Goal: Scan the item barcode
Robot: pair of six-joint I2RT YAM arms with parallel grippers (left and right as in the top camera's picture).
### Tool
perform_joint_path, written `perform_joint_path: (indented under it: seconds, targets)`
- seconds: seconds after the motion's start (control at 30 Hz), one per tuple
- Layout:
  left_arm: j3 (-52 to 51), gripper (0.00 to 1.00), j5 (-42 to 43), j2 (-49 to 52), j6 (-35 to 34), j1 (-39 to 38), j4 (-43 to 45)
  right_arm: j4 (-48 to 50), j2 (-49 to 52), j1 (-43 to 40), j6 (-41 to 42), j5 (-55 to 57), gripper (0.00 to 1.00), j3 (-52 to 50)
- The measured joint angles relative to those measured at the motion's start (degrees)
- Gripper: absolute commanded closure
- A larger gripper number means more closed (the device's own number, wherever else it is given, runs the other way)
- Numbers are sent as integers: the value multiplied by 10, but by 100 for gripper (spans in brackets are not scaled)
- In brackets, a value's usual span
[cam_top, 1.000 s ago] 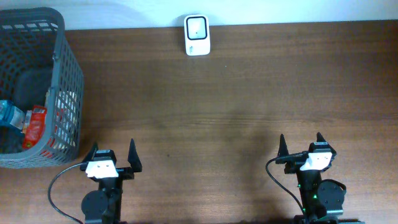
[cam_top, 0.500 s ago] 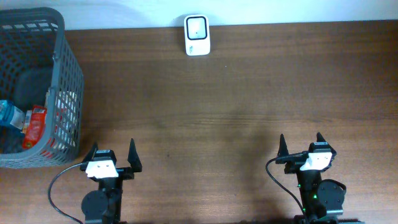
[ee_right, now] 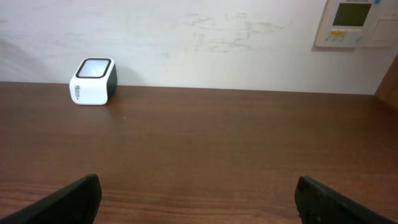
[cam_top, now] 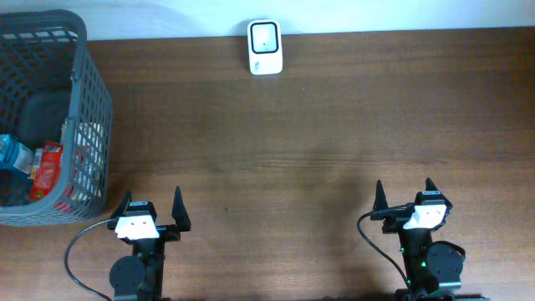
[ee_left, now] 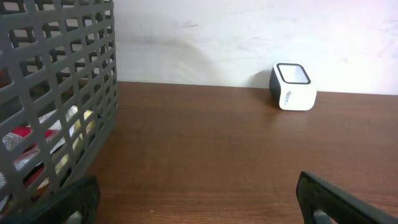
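change: none, nothing has moved in the last second, so scanning is not begun | item: red packet [cam_top: 48, 167] lies in the basket [cam_top: 94, 92] at my left; scanner [cam_top: 265, 47] stands at the bench [cam_top: 292, 142] back edge | pose: left hand [cam_top: 152, 201] and right hand [cam_top: 404, 188] parked at the near edge, both wide open, empty

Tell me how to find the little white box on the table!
Look at the brown table and follow its far edge by the white wall. Near the middle of that edge sits the scanner. It is a small white box with a dark-rimmed window on top, unlike the big grey basket.
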Motion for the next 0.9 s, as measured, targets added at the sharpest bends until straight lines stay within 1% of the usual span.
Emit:
perform_joint_path:
  seconds: [0.23,0.27,0.33,0.4,0.43,0.47,0.5,0.53,0.57,0.63,0.7,0.73,0.77,0.8,0.87,0.9]
  targets:
    - [0,1,1,0,-2,0,2,0,0,0,0,0,2,0]
    - [-2,1,9,0,-8,0,18,0,0,0,0,0,2,0]
    - [-4,1,62,1,-23,0,96,0,0,0,0,0,2,0]
    - [-4,1,130,0,-31,0,199,0,0,0,0,0,2,0]
    - [-3,1,154,1,-35,0,260,0,0,0,0,0,2,0]
    - [-2,1,170,-1,-37,0,302,0,0,0,0,0,2,0]
    - [2,1,190,0,-41,0,343,0,0,0,0,0,2,0]
    - [17,1,205,1,-46,0,345,0,0,0,0,0,2,0]
    - [34,1,212,8,-48,0,329,0,0,0,0,0,2,0]
    - [127,1,226,64,-55,0,222,0,1,0,0,0,2,0]
    - [256,1,240,155,-54,0,77,0,1,0,0,0,2,0]
    - [350,1,271,230,-43,1,1,0,0,0,0,0,2,0]
    - [433,1,323,304,-35,1,-43,0,0,0,0,0,2,0]
    - [467,1,357,340,-32,1,-56,0,0,0,0,0,2,0]
    - [557,1,493,437,-25,2,-61,0,0,0,0,0,2,0]
    - [570,1,517,459,-27,2,-65,0,0,0,0,0,2,0]
